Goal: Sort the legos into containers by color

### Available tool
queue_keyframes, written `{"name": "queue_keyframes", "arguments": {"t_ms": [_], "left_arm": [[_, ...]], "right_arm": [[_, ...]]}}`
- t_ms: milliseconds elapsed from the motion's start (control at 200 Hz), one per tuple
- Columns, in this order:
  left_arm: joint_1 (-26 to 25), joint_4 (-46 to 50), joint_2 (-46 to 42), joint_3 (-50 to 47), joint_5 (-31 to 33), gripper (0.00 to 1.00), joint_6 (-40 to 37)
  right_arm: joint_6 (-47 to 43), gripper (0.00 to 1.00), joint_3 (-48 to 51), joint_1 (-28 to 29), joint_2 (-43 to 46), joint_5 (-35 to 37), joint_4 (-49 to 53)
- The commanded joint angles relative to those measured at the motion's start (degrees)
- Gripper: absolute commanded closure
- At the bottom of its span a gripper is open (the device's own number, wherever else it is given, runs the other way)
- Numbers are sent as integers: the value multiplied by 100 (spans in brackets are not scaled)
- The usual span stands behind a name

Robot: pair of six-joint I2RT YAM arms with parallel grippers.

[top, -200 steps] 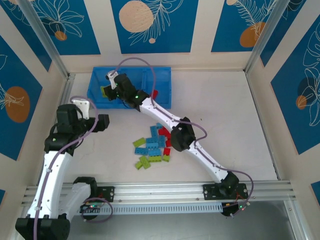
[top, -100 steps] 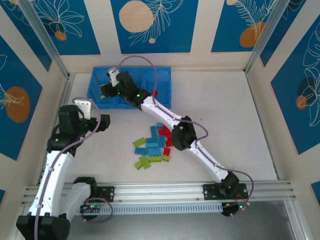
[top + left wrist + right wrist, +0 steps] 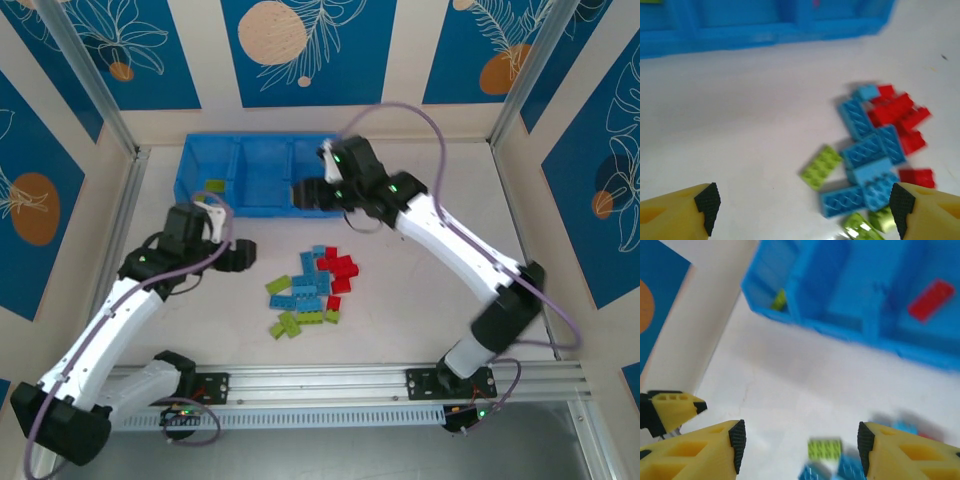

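Note:
A loose pile of red, light blue and lime green legos [image 3: 312, 288] lies mid-table. The containers are three compartments of a blue bin [image 3: 262, 208] at the back left. Two green legos rest in the left compartment. In the right wrist view a red lego [image 3: 931, 300] lies in the right compartment. My right gripper [image 3: 306, 196] hovers at the bin's right end, open and holding nothing [image 3: 799, 445]. My left gripper [image 3: 243, 256] stands left of the pile, open and holding nothing [image 3: 805, 210], with a green lego [image 3: 822, 166] and blue legos [image 3: 867, 150] ahead.
An aluminium rail [image 3: 400, 380] runs along the near edge by the arm bases. Panelled walls and a metal post [image 3: 128, 190] close in the left side and back. The left gripper's yellow finger [image 3: 672, 407] shows at the edge of the right wrist view.
The right gripper opened over the left compartment, left the green lego there and swung right to the bin's right end. The left arm moved right, closer to the pile.

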State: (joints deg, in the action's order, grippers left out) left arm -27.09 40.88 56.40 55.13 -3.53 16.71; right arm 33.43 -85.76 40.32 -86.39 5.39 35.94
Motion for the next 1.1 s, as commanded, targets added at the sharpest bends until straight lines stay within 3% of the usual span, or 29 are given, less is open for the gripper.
{"name": "queue_keyframes", "arguments": {"t_ms": [0, 115, 255, 440, 690, 960, 1095], "left_arm": [[-880, 299, 198, -269, 563, 11, 869], [-1724, -376, 664, -770, 854, 9, 1338], [-2342, -854, 1670, -738, 906, 2, 1144], [-2387, -1053, 2638, -664, 1021, 1, 931], [-2380, -1250, 3225, -752, 1564, 2, 1146], [-2362, -1639, 3437, -986, 1733, 22, 1505], [-2362, -1422, 3275, -1014, 1860, 22, 1615]], "right_arm": [[647, 35, 1191, 17, 872, 333, 295], [1043, 33, 2126, -215, 1745, 359, 183], [1231, 32, 2543, -551, 2224, 207, 125], [1115, 32, 2472, -656, 2236, 74, 245], [1121, 32, 2531, -670, 2234, 28, 233], [1155, 32, 2503, -668, 2170, -9, 227], [1149, 32, 2433, -665, 2144, -20, 246]]}}
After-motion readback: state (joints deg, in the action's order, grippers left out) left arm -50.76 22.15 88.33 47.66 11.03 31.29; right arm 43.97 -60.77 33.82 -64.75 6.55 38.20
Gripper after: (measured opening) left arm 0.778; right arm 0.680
